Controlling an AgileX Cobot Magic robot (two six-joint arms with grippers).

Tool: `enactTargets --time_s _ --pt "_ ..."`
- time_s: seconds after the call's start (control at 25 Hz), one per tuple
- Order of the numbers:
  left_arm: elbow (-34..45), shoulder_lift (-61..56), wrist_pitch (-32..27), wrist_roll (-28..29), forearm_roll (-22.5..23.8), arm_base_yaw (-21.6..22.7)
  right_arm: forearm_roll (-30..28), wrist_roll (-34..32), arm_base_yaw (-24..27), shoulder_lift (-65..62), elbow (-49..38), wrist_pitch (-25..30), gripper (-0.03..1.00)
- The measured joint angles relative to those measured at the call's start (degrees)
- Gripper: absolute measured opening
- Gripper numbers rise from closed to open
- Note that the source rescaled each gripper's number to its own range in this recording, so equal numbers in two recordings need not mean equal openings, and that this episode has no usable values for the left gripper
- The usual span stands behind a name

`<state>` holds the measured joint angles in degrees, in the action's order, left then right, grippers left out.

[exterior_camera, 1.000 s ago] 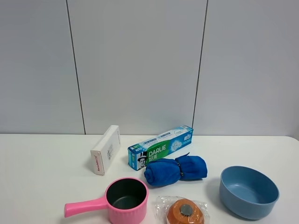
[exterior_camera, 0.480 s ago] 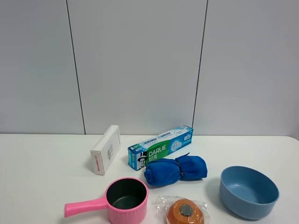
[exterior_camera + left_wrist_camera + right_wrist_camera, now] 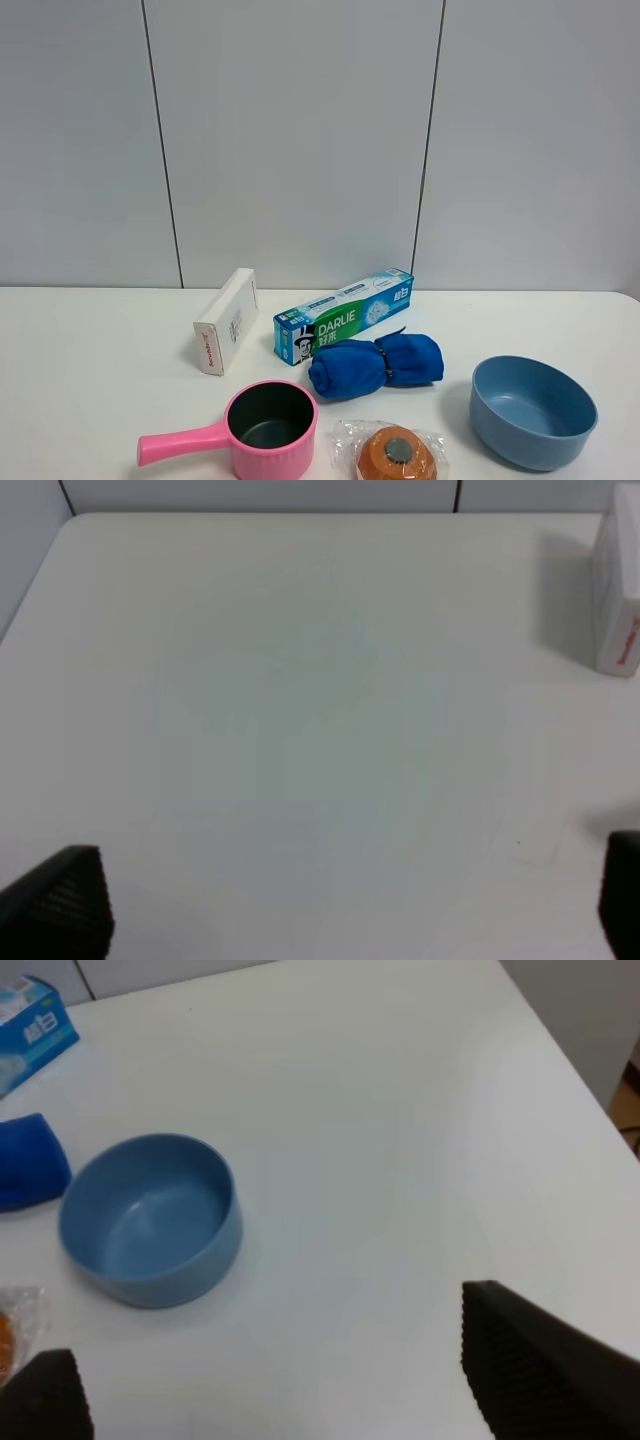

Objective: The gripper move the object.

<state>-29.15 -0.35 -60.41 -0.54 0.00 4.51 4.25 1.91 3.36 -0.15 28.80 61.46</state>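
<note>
Tools hover above the table (image 3: 300, 700), left (image 3: 330, 900) spread wide, right about half open (nothing held), the right near the blue bowl (image 3: 150, 1220).

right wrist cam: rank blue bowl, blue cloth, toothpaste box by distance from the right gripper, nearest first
1. Blue bowl: just ahead of the right gripper, nothing in it.
2. Blue cloth: beyond the bowl, at the frame edge.
3. Toothpaste box: farthest, in the corner, past the cloth.

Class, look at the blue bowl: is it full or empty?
Empty. The blue bowl stands upright, and its bare inner floor shows in both views.
</note>
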Motion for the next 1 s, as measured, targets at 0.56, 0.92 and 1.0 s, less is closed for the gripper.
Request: enactTargets --time_s 0.56,0.92,1.0 --pt "0.0 0.0 0.0 0.0 0.0 0.0 0.4 0.0 0.0 0.0 0.0 0.0 0.58" --pt "0.0 0.0 0.0 0.0 0.0 0.0 0.7 0.0 0.0 0.0 0.0 0.0 0.58" --pt "0.0 0.0 0.0 0.0 0.0 0.0 0.7 0.0 0.0 0.0 0.0 0.0 0.58"
